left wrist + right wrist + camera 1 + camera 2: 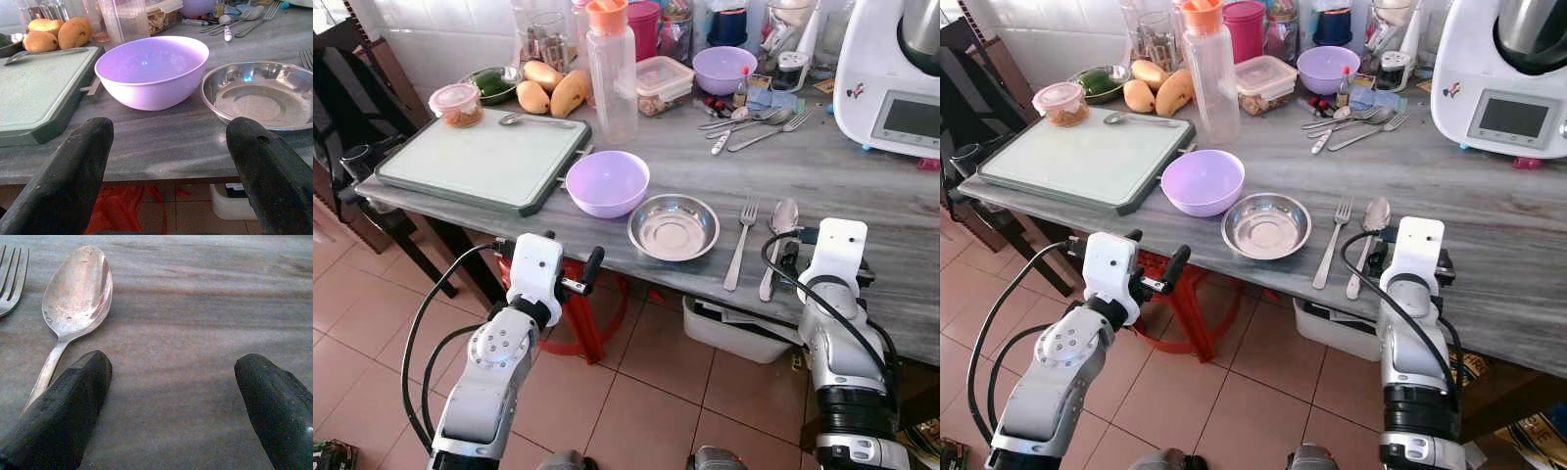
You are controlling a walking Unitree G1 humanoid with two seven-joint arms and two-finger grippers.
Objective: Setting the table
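Black-fingered right hand (pixel 171 406) spread beside spoon (pixel 73 298).

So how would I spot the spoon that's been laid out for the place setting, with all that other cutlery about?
Find the grey table and its near edge, where a steel dish sits. Right of it lie a fork and then the spoon, by the right gripper. It lies parallel to one fork; the other cutlery is heaped at the back.

Bare counter (pixel 862 206) right of spoon (pixel 781 227) — bottle (pixel 611 69), jars crowd the back.
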